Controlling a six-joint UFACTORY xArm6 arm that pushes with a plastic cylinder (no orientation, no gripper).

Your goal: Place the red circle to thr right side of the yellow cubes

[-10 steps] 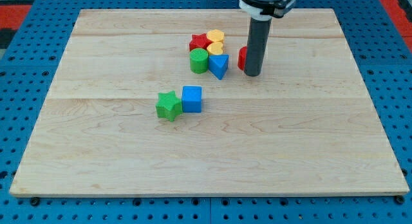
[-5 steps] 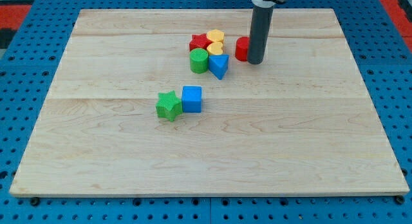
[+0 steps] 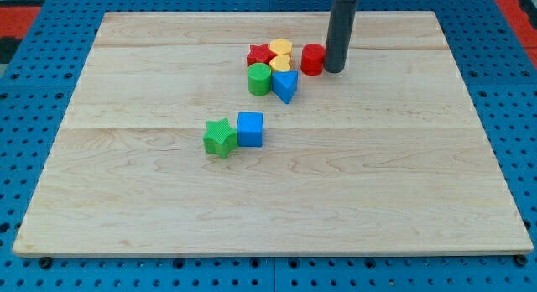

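The red circle [image 3: 312,59] lies just right of the two yellow blocks [image 3: 281,49] [image 3: 281,65], with a small gap between them. My tip [image 3: 335,70] touches the red circle's right side. A red star [image 3: 259,54] sits left of the yellow blocks. A green cylinder [image 3: 259,79] and a blue triangle [image 3: 285,86] lie just below them.
A green star [image 3: 220,138] and a blue cube [image 3: 250,128] sit side by side near the board's middle. The wooden board [image 3: 403,200] lies on a blue pegboard.
My tip has moved toward the view's top and slightly right, and the red circle has slid up and left with it, closer to the yellow blocks.
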